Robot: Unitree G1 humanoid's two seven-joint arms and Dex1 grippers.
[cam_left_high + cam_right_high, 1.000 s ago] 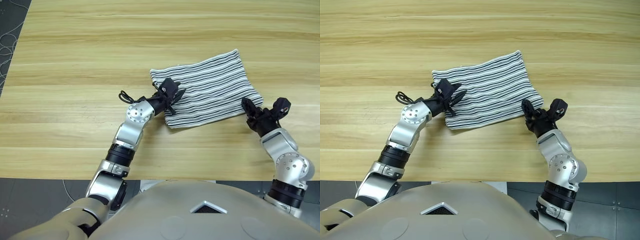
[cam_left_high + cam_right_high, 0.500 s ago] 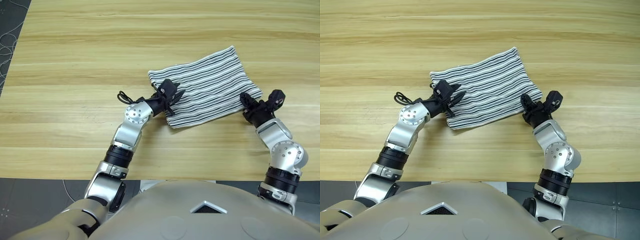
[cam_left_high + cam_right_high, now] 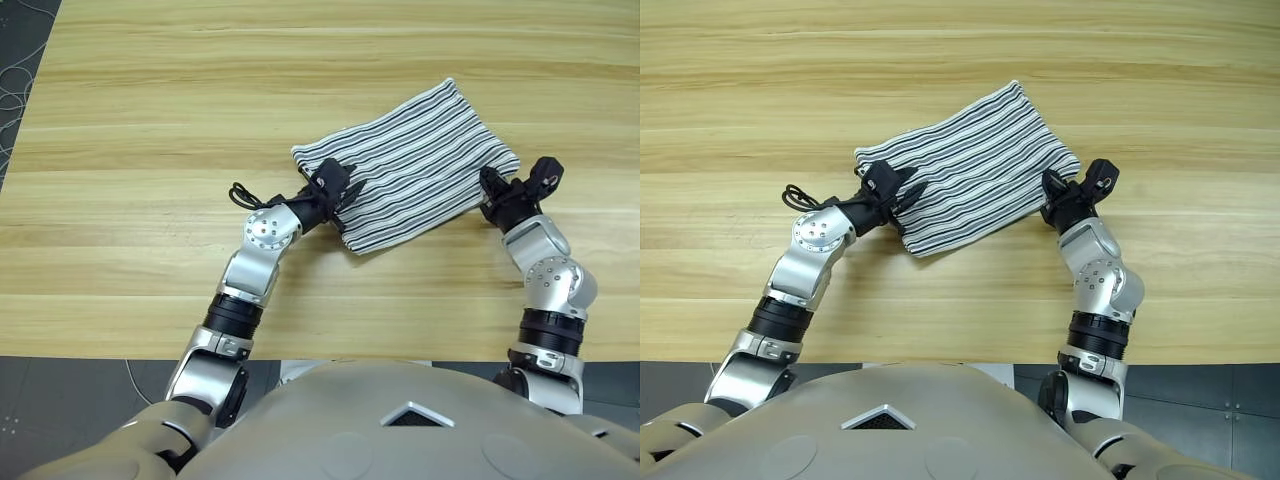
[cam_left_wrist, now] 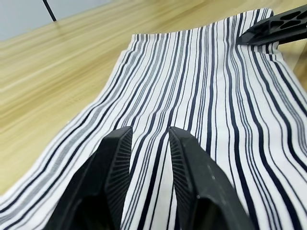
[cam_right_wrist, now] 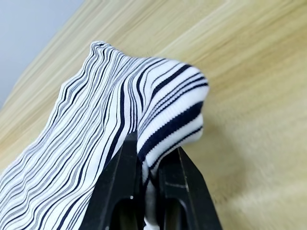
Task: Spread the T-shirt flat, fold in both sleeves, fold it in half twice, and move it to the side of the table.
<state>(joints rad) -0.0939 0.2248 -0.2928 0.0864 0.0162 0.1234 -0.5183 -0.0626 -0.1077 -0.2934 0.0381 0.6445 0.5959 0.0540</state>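
The folded, black-and-white striped T-shirt (image 3: 410, 165) lies askew near the middle of the wooden table (image 3: 150, 120). My left gripper (image 3: 343, 190) rests on top of the shirt's near-left part. Its fingers (image 4: 117, 158) are only a narrow gap apart, and flat fabric (image 4: 206, 86) shows between them. My right gripper (image 3: 497, 188) is at the shirt's right corner. There it is shut on a rolled fold of the striped cloth (image 5: 168, 115), pinched between its fingers (image 5: 125, 163).
Bare wood stretches to the left of the shirt and beyond it. The table's left edge (image 3: 35, 110) borders dark floor with loose cables (image 3: 15, 70). The near edge (image 3: 120, 355) runs just in front of my body.
My right gripper moved forward and left with the shirt's right corner and shut on it. The shirt turned slightly, its far corner shifting left. The left gripper stayed on the shirt.
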